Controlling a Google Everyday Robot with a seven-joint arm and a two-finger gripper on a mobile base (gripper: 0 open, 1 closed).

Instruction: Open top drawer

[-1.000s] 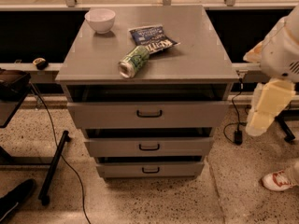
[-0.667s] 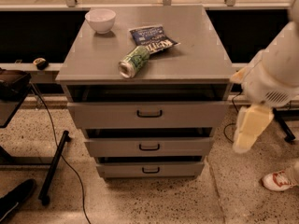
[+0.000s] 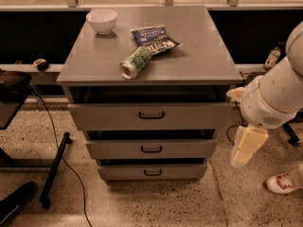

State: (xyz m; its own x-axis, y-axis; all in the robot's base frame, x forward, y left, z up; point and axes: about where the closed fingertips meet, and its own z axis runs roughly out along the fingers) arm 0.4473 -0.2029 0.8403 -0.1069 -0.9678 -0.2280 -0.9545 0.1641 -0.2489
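Observation:
The top drawer (image 3: pixel 106 116) is the uppermost, widest grey front of the grey cabinet (image 3: pixel 189 56), with a small black bar handle (image 3: pixel 151 115) at its centre. Its front stands a little forward of the cabinet top, with a dark gap above it. My gripper (image 3: pixel 246 146) is a cream piece hanging down from the white arm (image 3: pixel 277 98), to the right of the cabinet, level with the middle drawer. It is apart from the cabinet and holds nothing that I can see.
Two shorter drawers (image 3: pixel 151 149) sit below. On the cabinet top lie a white bowl (image 3: pixel 102 20), a tipped green can (image 3: pixel 135 63) and a blue snack bag (image 3: pixel 154 39). A black stand and cable (image 3: pixel 54 167) are on the left; a shoe (image 3: pixel 279 183) is on the right.
My arm and gripper have moved left and down, closer to the cabinet's right side. The drawers and the objects on top have not moved.

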